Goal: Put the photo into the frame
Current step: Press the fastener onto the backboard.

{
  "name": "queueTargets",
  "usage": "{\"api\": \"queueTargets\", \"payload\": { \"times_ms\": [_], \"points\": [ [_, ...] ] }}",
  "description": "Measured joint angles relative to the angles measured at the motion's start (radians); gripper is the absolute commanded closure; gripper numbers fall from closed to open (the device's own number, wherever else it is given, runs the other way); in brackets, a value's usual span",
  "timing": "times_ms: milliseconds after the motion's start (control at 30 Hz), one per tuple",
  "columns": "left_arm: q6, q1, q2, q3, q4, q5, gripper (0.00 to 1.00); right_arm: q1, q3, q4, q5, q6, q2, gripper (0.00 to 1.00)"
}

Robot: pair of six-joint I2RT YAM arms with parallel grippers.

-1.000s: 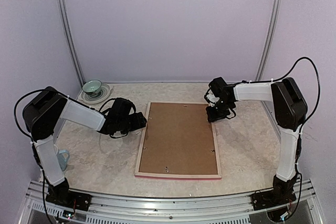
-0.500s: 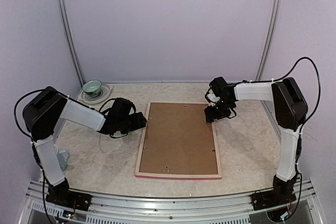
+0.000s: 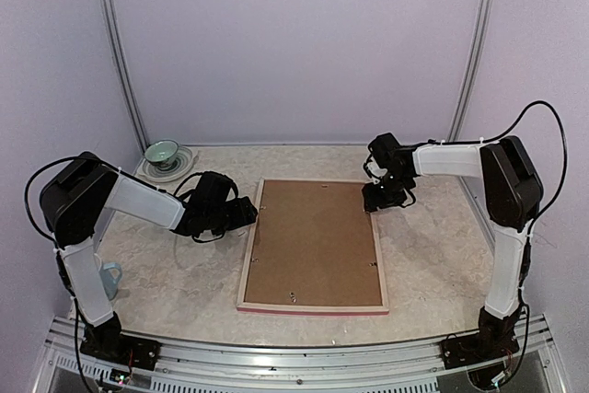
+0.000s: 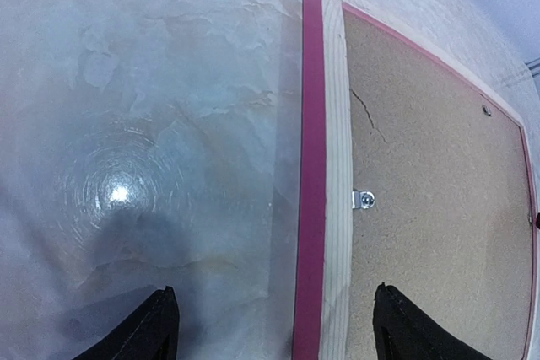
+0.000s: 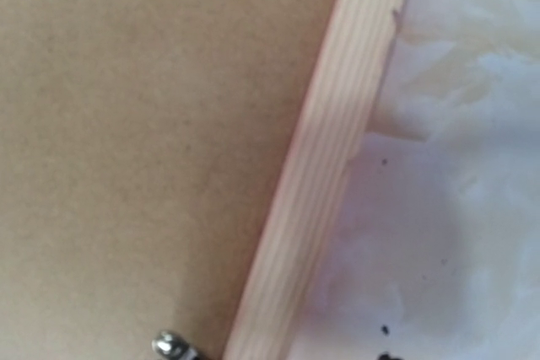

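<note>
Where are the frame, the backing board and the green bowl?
frame [image 4: 336,166]: left wrist view, on its pale wood rail.
backing board [image 3: 313,241]: top view, on its brown middle.
green bowl [image 3: 162,150]: top view, on its inside.

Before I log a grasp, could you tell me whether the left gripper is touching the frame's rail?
Apart. The left wrist view shows the left gripper open, fingers either side of the frame rail, with gaps.

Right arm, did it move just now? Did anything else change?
Only a tiny bit: the right gripper wiggled at the far right corner of the frame and ended slightly farther back. It visibly grabbed nothing. The left gripper, open beside the left rail, the frame and the green bowl stayed put.
</note>
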Motion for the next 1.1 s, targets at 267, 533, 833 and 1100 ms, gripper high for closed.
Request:
{"api": "queueTargets", "payload": {
  "times_ms": [267, 533, 833, 1100],
  "points": [
    [0.000, 0.000, 0.000, 0.000, 0.000, 0.000, 0.22, 0.000, -0.016, 0.010, 0.010, 0.027, -0.010, 0.49],
    [0.000, -0.005, 0.002, 0.000, 0.005, -0.001, 0.21, 0.007, -0.064, 0.034, 0.006, 0.057, -0.017, 0.52],
    [0.003, -0.009, 0.022, -0.004, 0.043, -0.006, 0.32, 0.016, -0.070, 0.057, 0.014, 0.081, -0.017, 0.56],
    [0.019, -0.013, 0.041, -0.002, 0.082, -0.011, 0.34, 0.017, -0.070, 0.060, 0.021, 0.085, -0.017, 0.56]
  ]
}}
